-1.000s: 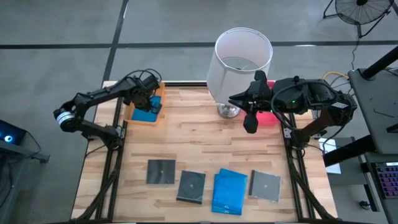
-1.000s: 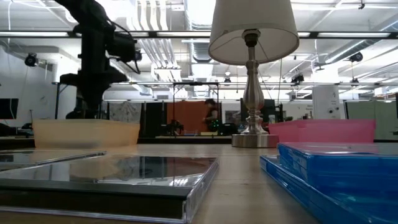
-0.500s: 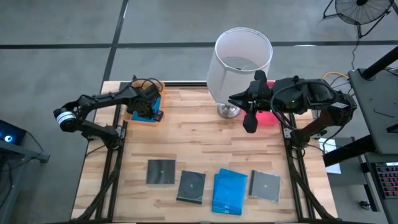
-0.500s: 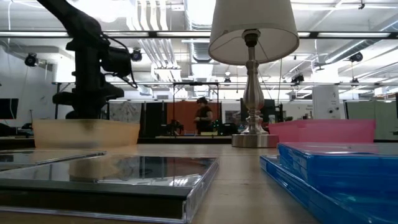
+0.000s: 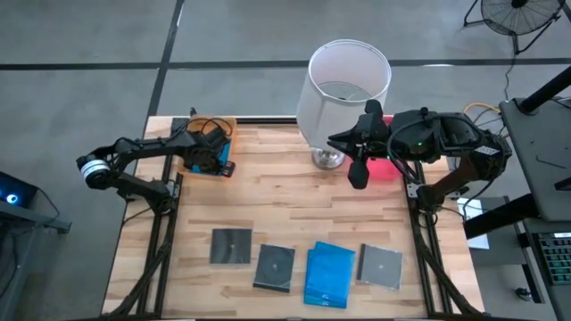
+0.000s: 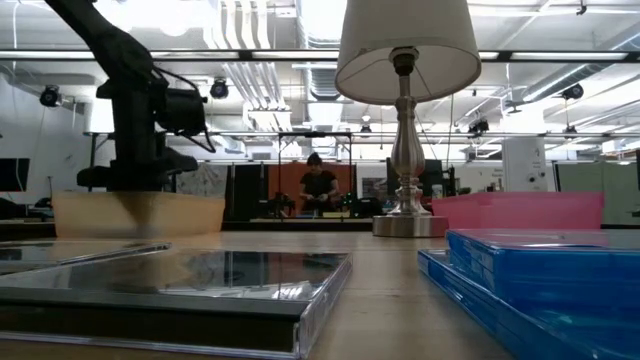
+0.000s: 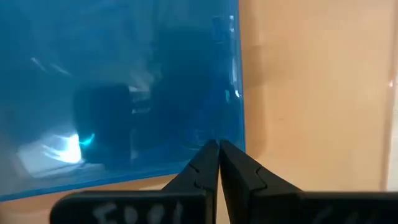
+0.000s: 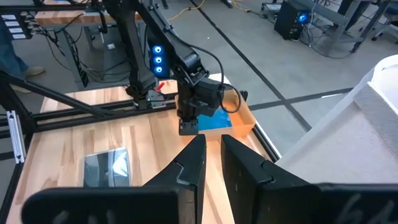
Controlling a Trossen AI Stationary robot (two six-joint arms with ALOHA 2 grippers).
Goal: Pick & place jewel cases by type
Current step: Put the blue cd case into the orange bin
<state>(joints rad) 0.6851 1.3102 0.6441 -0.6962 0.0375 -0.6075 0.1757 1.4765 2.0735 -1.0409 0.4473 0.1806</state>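
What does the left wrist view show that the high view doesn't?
Only the left wrist view: the left gripper with fingers shut together, holding nothing, right at the edge of a blue case lying in the orange tray.

Only the high view: five more cases along the near table edge, the lamp, and the right gripper waiting beside it.

Both: that blue case in the tray.

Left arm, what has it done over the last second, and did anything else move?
The left gripper, shut, has sunk lower over the blue jewel case in the orange tray. The right gripper and the five cases along the table's front stayed put.
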